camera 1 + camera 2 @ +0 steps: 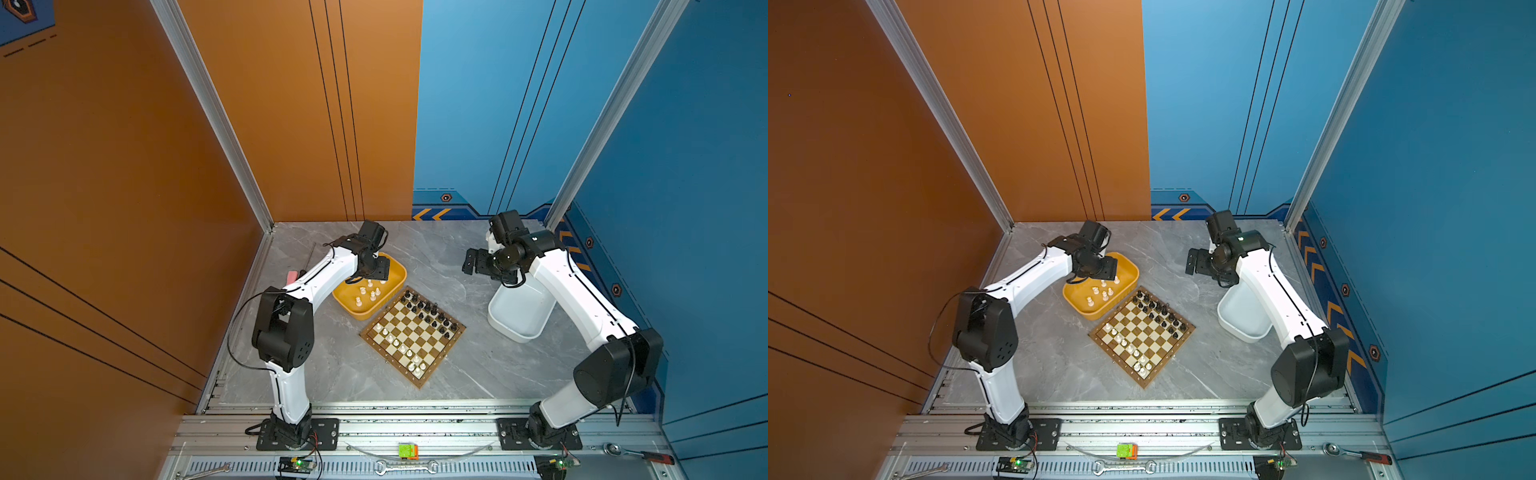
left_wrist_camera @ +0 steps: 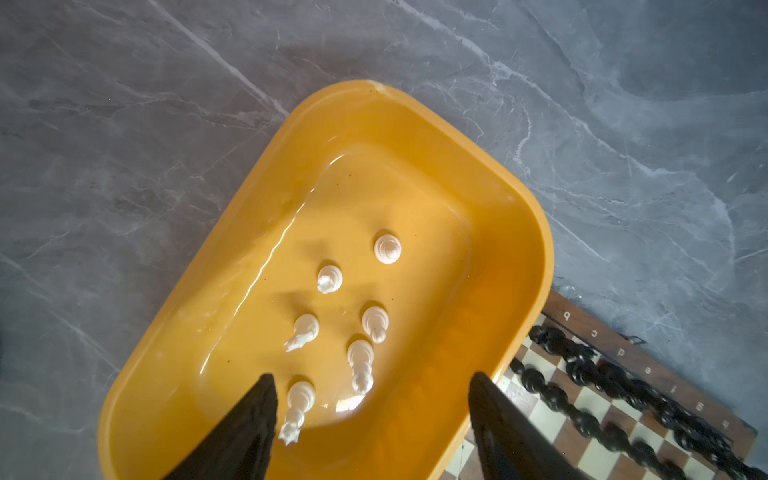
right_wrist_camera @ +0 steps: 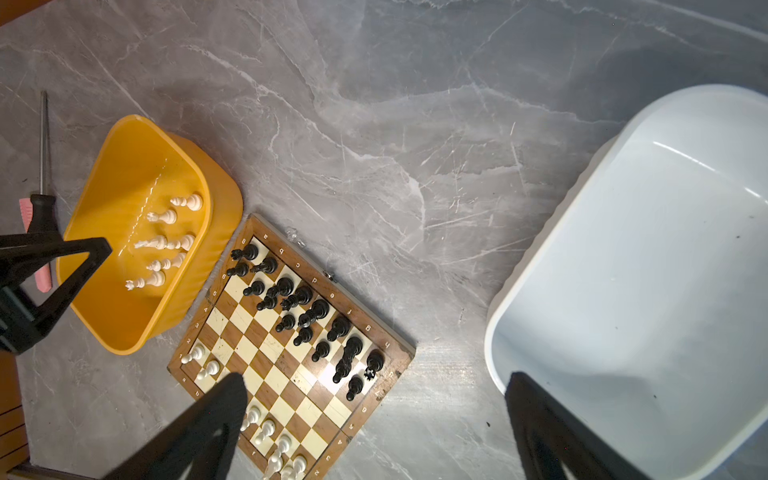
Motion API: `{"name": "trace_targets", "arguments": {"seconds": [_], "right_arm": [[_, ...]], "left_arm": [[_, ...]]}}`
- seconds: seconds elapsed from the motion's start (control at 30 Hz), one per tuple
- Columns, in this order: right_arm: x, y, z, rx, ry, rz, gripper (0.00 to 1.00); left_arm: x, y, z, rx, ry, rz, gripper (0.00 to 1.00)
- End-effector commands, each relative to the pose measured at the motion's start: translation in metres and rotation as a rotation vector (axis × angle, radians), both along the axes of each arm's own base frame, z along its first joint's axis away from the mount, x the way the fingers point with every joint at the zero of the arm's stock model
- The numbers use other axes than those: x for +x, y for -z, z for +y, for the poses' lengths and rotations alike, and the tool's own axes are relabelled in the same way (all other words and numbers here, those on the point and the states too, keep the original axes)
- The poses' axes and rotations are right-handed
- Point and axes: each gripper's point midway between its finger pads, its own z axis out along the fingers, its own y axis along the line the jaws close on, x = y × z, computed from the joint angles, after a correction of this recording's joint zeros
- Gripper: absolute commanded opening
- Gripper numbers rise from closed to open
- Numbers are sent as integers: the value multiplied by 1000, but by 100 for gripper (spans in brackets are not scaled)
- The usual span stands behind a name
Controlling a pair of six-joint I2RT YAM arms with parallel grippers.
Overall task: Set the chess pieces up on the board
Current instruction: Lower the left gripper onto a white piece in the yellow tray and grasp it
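Note:
The board [image 1: 413, 336] [image 1: 1142, 336] [image 3: 291, 345] lies at mid-table. Black chess pieces [image 1: 432, 311] [image 3: 299, 299] fill its two far rows, and several white ones [image 1: 399, 345] stand along its near side. More white pieces [image 1: 370, 293] [image 2: 330, 278] stand in the yellow tray [image 1: 365, 315] [image 2: 415, 108]. My left gripper [image 1: 376, 270] [image 2: 372, 411] hangs open low over that tray. One tall white piece [image 2: 300, 399] stands just inside one finger, untouched. My right gripper [image 1: 471, 264] [image 3: 374, 415] is wide open and empty, raised between the board and the white tray [image 1: 519, 338] [image 3: 623, 291].
The white tray holds nothing I can see. A screwdriver [image 3: 41, 208] and a pink object [image 1: 293, 276] lie left of the yellow tray. A wrench [image 1: 405, 468] and a ratchet [image 1: 640, 455] rest on the front rail. Walls close in the back and both sides.

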Motion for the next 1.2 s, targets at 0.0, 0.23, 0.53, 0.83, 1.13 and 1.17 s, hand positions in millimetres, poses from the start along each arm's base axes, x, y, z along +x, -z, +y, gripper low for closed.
{"name": "trace_targets", "arguments": {"seconds": [0.0,0.23,0.53,0.83,1.13,1.17], "right_arm": [[-12,2,0,22,5,29,100],[-20,1,-5,21,10,22,100],[-24,3,-13,31,32,27,100],[-23,4,-19,36,44,32,100],[-20,6,-26,45,55,43,100],[-20,5,-27,45,57,42,100]], "left_arm": [[-6,7,-10,15,16,67,69],[8,26,-18,28,24,100,55],[24,44,-16,66,25,127,43],[33,55,-14,75,15,135,36],[42,61,-13,71,6,137,30],[43,61,-13,68,4,136,30]]}}
